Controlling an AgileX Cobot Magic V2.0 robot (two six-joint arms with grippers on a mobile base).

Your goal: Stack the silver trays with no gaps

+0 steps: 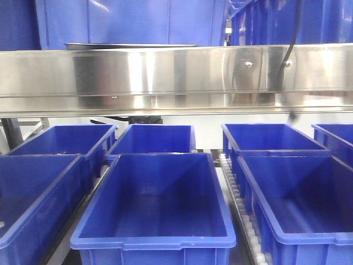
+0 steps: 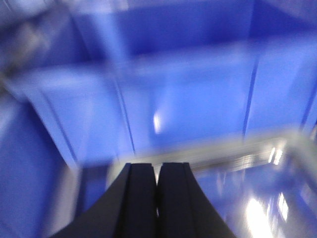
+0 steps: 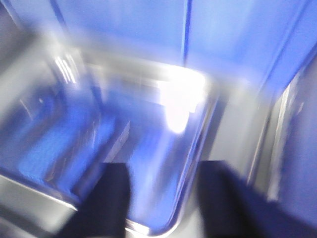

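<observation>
- Where the front-facing camera looks out, a wide polished steel beam [image 1: 176, 77] crosses the whole view. The silver trays [image 1: 129, 46] show just above it, left of centre, only as a thin grey strip seen edge-on. The worktop under them is hidden by the beam. Open blue bins [image 1: 154, 204] sit in rows below. Neither arm appears here.
- In the left wrist view, which is heavily blurred, the left pincer [image 2: 157, 168] has its two black fingers [image 2: 136, 198] pressed together with nothing between them. Blue bin walls [image 2: 188, 99] fill the background, and a pale silvery strip [image 2: 218, 151] runs behind the fingertips. It may be a tray rim, but that cannot be told. A closed pincer probably suits nudging a tray better than lifting it.
- In the right wrist view, also blurred, the right pincer [image 3: 166, 168] is spread wide. A rounded corner of a silver tray [image 3: 74, 124] lies between its dark fingers [image 3: 111, 198]. Whether either finger touches the tray cannot be told. This straddle looks meant for pinching the thin rim, the only hold so shallow a tray offers.
</observation>
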